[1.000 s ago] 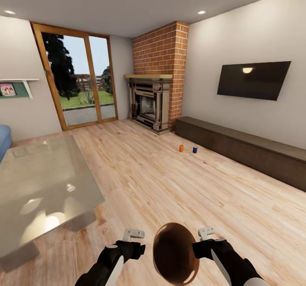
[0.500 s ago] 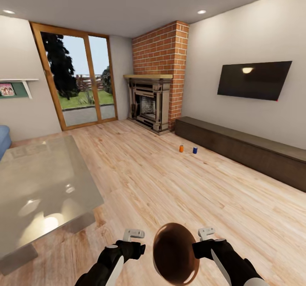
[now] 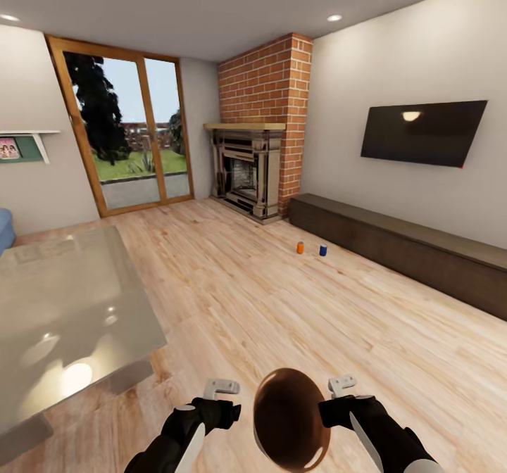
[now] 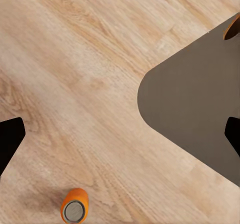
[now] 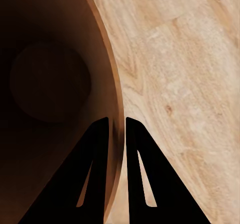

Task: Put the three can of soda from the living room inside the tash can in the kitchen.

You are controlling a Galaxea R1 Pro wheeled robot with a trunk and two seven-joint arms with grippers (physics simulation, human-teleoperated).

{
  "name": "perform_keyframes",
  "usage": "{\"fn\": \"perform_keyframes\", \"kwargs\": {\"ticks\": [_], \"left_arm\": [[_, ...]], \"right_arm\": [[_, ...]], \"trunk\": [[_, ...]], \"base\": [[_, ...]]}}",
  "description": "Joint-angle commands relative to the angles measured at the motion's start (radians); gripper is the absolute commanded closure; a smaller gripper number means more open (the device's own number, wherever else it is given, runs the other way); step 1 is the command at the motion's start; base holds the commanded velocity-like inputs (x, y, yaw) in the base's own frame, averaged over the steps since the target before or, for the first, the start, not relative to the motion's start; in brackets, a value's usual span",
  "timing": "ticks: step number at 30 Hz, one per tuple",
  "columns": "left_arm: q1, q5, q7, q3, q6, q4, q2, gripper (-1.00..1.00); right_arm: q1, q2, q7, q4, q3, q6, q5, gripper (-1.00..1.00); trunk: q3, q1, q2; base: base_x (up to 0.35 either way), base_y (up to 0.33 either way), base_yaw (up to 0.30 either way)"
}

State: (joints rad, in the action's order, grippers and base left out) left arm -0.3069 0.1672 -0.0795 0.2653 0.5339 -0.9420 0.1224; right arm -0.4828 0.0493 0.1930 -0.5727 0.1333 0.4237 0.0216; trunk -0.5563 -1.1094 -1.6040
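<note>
Where the robot stands in the living room, the right claw (image 5: 116, 129) is closed on the rim of the bin (image 3: 290, 417), one finger inside the tan-brown wall and one outside; the bin hangs between the two arms with its brown interior facing the head camera. The left claw (image 3: 221, 387) holds nothing, its dark fingertips standing wide apart at opposite edges of the left wrist view. Beneath it, an orange can (image 4: 74, 206) with a grey top stands upright on the wood floor (image 3: 282, 304). Far across the room, a second orange can (image 3: 300, 247) and a blue can (image 3: 323, 250) stand just beside each other on the floor, near the long low cabinet (image 3: 408, 244). The brick fireplace (image 3: 257, 142) fills the corner, the television (image 3: 422, 132) hangs above the cabinet, and the glass tabletop (image 3: 63, 318) lies to the robot's left.
</note>
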Motion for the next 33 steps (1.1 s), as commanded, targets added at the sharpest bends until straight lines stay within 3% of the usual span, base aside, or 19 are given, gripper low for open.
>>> {"fn": "perform_keyframes", "kwargs": {"ticks": [1, 13, 18, 25, 30, 33], "left_arm": [[0.000, 0.000, 0.000, 0.000, 0.000, 0.000, 0.000, -1.00], [0.000, 0.000, 0.001, 0.000, 0.000, 0.000, 0.000, -1.00], [0.000, 0.000, 0.001, 0.000, 0.000, -0.001, 0.000, -1.00], [0.000, 0.000, 0.000, 0.000, 0.000, 0.000, 0.001, -1.00], [0.000, 0.000, -0.001, 0.000, 0.001, -0.001, 0.001, -1.00], [-0.001, 0.000, -0.004, 0.000, 0.003, 0.000, 0.001, -1.00]], "right_arm": [[0.000, 0.000, 0.006, -0.001, -0.001, 0.001, -0.012, 1.00], [0.000, 0.002, 0.011, -0.023, -0.002, 0.002, -0.011, 1.00], [0.005, 0.004, 0.019, -0.144, -0.006, 0.031, -0.011, 1.00], [0.000, 0.013, 0.014, -0.300, -0.012, 0.246, -0.009, 1.00], [-0.030, 0.026, 0.010, -0.332, -0.016, 0.317, -0.008, 1.00], [-0.050, 0.052, 0.009, -0.340, -0.018, 0.335, -0.008, 1.00]], "trunk": [[0.000, 0.000, 0.000], [0.000, 0.000, 0.000], [0.000, 0.000, 0.000], [0.000, 0.000, 0.000], [0.000, 0.000, 0.000], [0.000, 0.000, 0.000]], "base": [[0.129, -0.001, 0.000], [0.043, 0.000, 0.000], [0.001, 0.000, 0.000], [0.000, 0.000, 0.000], [0.000, 0.000, 0.000], [0.000, 0.000, 0.000]]}}
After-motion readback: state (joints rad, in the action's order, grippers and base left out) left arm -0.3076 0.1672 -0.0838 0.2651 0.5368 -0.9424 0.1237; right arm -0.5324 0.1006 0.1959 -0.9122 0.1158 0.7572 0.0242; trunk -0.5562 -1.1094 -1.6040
